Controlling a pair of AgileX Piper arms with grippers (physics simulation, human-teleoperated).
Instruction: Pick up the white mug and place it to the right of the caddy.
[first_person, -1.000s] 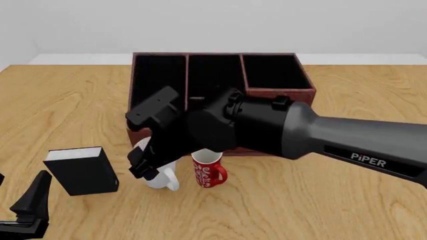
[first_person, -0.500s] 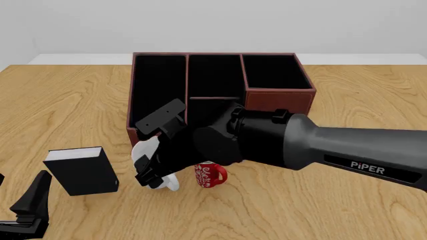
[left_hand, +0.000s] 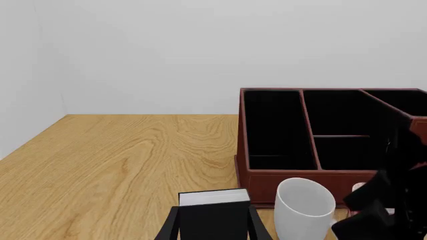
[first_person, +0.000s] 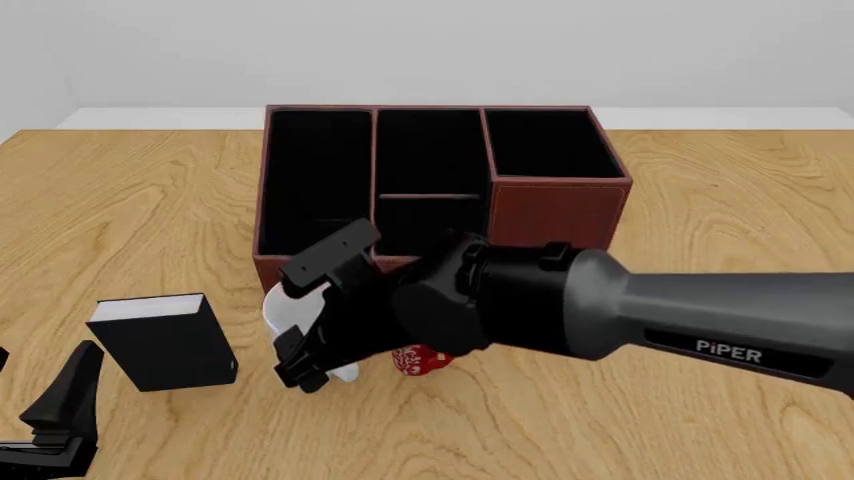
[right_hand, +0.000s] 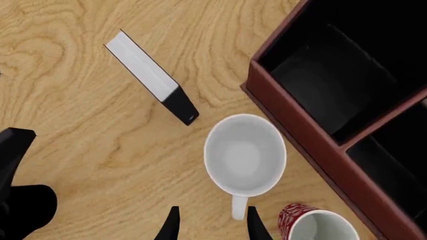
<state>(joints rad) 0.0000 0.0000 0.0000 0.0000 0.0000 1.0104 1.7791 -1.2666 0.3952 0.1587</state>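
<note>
the right hand (right_hand: 209, 225), fingers spread astride the handle of the white mug (right_hand: 245, 154) on the desk (right_hand: 80, 145) beside the caddy (right_hand: 347, 100), could knock the neighbouring red mug (right_hand: 313, 222) if it closes crooked.

White mug (right_hand: 245, 154) before caddy (first_person: 441, 170) — book (first_person: 163, 342) left.

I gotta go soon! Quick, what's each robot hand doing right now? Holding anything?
Left gripper: open, holding nothing, low by the black book.
Right gripper: open, fingers either side of the white mug handle, not yet gripping.
</note>
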